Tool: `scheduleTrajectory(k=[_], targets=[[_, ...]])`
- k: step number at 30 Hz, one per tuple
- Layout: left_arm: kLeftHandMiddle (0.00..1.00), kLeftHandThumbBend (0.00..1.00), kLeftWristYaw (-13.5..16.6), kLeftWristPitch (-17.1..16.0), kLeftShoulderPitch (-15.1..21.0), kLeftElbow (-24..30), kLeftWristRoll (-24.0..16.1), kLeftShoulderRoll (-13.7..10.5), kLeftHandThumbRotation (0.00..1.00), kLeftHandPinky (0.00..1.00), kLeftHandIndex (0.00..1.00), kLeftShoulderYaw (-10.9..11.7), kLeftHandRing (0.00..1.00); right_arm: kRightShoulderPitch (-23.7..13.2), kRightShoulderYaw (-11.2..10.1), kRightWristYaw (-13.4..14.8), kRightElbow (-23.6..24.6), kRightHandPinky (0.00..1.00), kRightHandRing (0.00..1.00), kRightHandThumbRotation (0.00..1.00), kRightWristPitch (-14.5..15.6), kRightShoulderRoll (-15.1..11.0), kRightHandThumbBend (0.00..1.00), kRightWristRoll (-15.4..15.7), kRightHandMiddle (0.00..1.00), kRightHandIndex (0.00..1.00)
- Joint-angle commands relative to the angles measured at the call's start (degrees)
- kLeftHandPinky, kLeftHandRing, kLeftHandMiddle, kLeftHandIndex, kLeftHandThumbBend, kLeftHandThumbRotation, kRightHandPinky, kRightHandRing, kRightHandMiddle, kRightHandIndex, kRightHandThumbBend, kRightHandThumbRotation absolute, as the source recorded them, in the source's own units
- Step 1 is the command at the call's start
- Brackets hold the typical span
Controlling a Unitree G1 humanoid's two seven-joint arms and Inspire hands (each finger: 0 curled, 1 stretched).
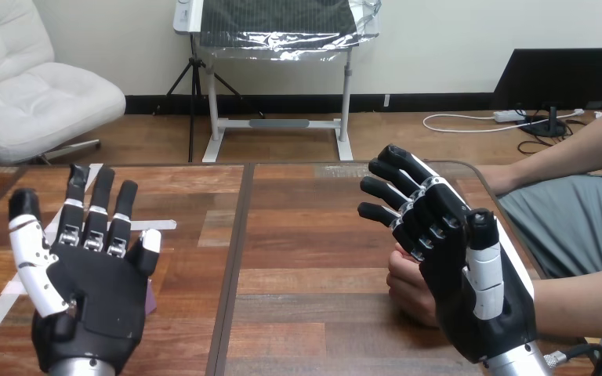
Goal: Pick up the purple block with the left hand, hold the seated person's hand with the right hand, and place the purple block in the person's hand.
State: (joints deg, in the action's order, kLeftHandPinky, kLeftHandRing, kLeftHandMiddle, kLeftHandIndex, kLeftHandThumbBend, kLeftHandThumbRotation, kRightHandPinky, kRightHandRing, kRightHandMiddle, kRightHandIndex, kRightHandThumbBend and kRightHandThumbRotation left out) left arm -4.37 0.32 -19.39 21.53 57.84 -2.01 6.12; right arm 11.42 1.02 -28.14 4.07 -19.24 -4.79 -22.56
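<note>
My left hand [98, 294] hovers over the table's left side with its fingers straight and spread. A sliver of the purple block [151, 300] peeks out on the table at that hand's right edge; the hand hides the rest. My right hand [458, 258] is raised at the right, fingers bent over to the left in a loose hook, holding nothing. The person's hand [407, 286] rests on the table just left of and behind my right palm, partly covered by it. I cannot tell whether the two touch. The person's forearm [580, 301] comes in from the right edge.
White tape strips [165, 225] lie on the wooden table [313, 235] near my left hand. A dark seam [235, 258] runs down the tabletop between the two hands. The person's other arm [564, 157] rests at the table's far right corner.
</note>
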Motion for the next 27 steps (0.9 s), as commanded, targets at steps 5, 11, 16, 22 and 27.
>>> scheduleTrajectory(k=[5, 11, 16, 22, 27], targets=[[1.0, 0.44, -1.86, 0.26, 2.86, -0.76, 0.0, 2.59, 0.88, 0.0, 1.0, 1.52, 1.0, -2.55, -0.39, 0.14, 3.31, 0.81, 0.87, 0.88, -0.16, -0.12, 0.88, -0.2, 0.88, 0.87], [1.0, 0.44, -2.4, 1.45, 2.76, -0.73, 2.25, 3.15, 0.87, 0.0, 1.0, 2.16, 1.0, -2.34, -0.34, 0.16, 3.42, 0.81, 0.87, 0.88, -0.17, -0.13, 0.87, -0.13, 0.88, 0.87], [1.0, 0.44, -1.85, 3.11, 2.67, -0.25, 5.74, 4.01, 0.87, 0.0, 1.0, 2.72, 1.0, -2.16, -0.29, 0.22, 3.6, 0.81, 0.87, 0.88, -0.08, -0.16, 0.88, -0.07, 0.88, 0.87], [1.0, 0.45, -0.87, 5.29, 2.58, 0.5, 10.75, 4.72, 0.87, 0.0, 1.0, 3.17, 1.0, -2.14, -0.33, 0.22, 3.55, 0.82, 0.87, 0.88, -0.19, -0.11, 0.88, -0.09, 0.88, 0.87], [1.0, 0.46, 0.0, 6.74, 2.5, 1.16, 13.85, 5.25, 0.87, 0.0, 1.0, 3.34, 1.0, -2.07, -0.37, 0.34, 3.53, 0.82, 0.87, 0.88, -0.1, -0.09, 0.88, -0.06, 0.88, 0.87]])
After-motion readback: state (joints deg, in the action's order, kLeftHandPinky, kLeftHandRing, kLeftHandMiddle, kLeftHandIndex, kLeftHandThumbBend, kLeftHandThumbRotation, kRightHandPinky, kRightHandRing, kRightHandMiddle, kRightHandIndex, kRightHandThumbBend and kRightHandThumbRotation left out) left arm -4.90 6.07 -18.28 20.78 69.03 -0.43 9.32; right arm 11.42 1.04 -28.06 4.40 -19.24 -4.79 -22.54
